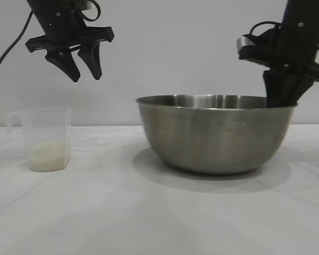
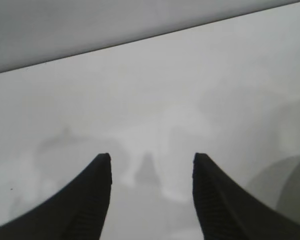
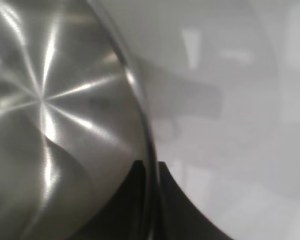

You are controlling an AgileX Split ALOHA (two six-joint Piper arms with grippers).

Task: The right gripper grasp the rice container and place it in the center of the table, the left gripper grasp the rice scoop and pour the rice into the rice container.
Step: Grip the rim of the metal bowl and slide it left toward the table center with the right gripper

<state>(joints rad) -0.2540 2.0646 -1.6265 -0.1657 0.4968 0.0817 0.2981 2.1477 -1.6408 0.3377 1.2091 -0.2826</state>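
I have the right pincer (image 3: 151, 167) clenched on the rice container (image 1: 217, 133) rim at right of frame; stiff, slick steel, so slip is likely. Left pincer (image 1: 81, 66) hangs released.

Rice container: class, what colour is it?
Silvery brushed steel rice container, clearest in the exterior view.

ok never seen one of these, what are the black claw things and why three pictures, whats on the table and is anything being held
They are two robot arms ending in grippers. One picture faces the rig from outside; the other two come from cameras on each wrist. On the white table stand a steel bowl (the rice container) and a clear plastic rice scoop with rice in it. The right gripper is shut on the bowl's rim, one finger inside and one outside. The left gripper hangs open above the scoop, holding nothing.
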